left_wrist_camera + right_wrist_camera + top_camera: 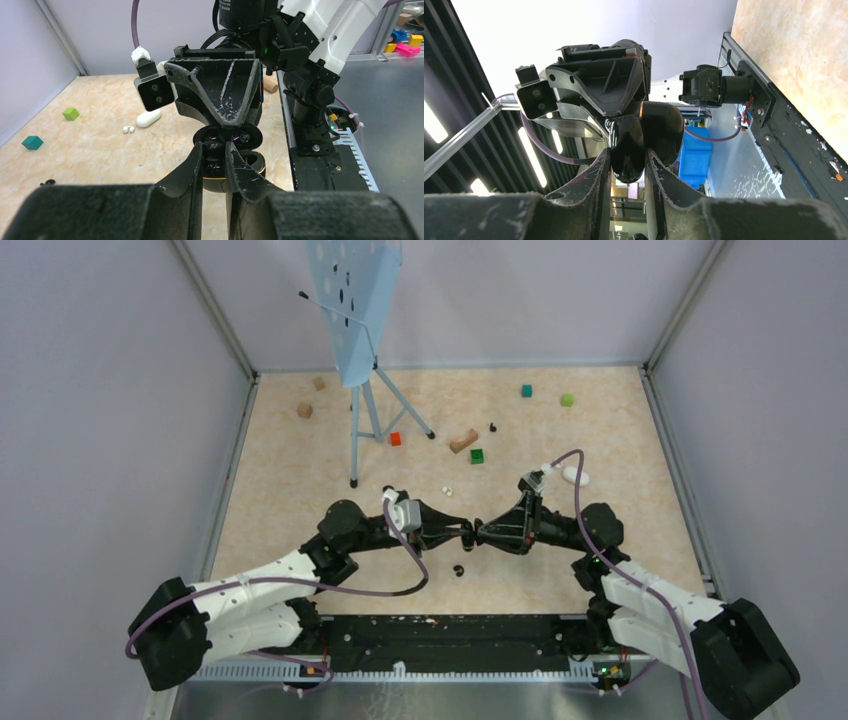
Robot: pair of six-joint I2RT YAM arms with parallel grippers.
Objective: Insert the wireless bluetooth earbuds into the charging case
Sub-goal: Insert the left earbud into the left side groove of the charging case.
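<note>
The black charging case point(254, 167), gold-rimmed and with its lid open, hangs above the table's middle. My right gripper point(627, 151) is shut on its glossy shell point(663, 131). From the opposite side my left gripper point(215, 145) is shut on a glossy black earbud point(215, 150), right at the case's open wells. In the top view the two grippers meet tip to tip, left point(467, 533) and right point(483, 534). A second black earbud point(458, 570) lies on the table just below them. The white pair of earbuds point(446, 489) point(129, 129) rests farther back.
A white oval case point(575, 476) point(148, 118) lies behind the right arm. A blue stand point(355, 310) on thin legs stands at the back left. Green point(477, 455), red point(395, 438), teal point(526, 391) and wooden point(463, 441) blocks are scattered behind.
</note>
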